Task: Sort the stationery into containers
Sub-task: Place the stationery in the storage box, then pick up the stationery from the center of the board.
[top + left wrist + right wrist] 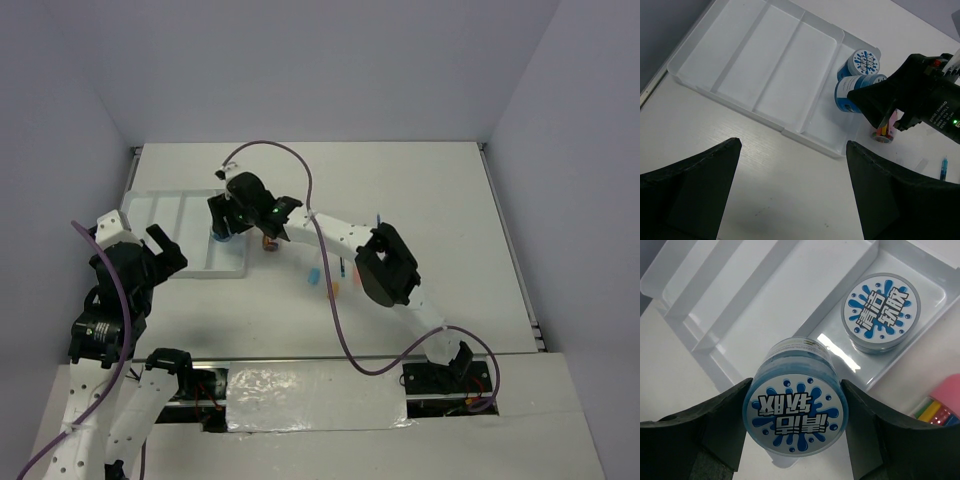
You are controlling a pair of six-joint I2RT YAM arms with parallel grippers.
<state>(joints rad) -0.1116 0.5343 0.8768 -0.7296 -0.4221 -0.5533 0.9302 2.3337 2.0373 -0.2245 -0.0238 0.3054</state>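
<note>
Tray (pixel 770 65) of four long compartments lies ahead of the fingers of the Left gripper (pixel 792 145), which hovers spread wide and empty. Right gripper (pixel 795 405), arm stretched leftward, clamps a tub (pixel 792 415) above the end compartment; second tub (pixel 881 311) rests there beyond its fingers. Both lids read 清洁软胶 on blue splashes.

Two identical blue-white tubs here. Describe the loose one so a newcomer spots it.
Find the white four-compartment tray. In its end compartment beside the right gripper, the tub sits flat in the corner. Its twin is clamped between the fingers; this one stands free.
</note>
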